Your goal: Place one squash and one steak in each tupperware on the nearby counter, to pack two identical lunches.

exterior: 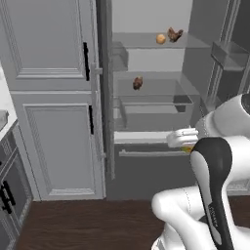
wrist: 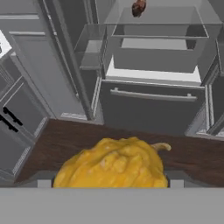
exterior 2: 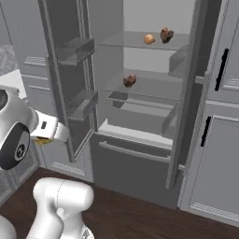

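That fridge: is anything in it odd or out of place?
Its doors hang wide open, and the steak and squash sit loose on bare shelves. Nothing is spilled or broken.

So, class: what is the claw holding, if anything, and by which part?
The claw holds a yellow squash, gripped across its body, the stem end pointing away.

- The fridge [exterior: 146,97] stands open ahead of the robot, with tall cabinet doors [exterior: 53,97] beside it, to its left in the left base view.
- On its top shelf [exterior 2: 140,44] an orange squash [exterior 2: 149,38] lies just left of a steak [exterior 2: 166,34], near each other.
- One shelf lower, a second steak [exterior 2: 129,80] lies alone, left of centre.
- Beneath the shelves sits a drawer [wrist: 153,105].
- A yellow squash [wrist: 114,164] sits close before the hand, seemingly between the fingers, over the wooden floor [wrist: 65,140] in front of the fridge.
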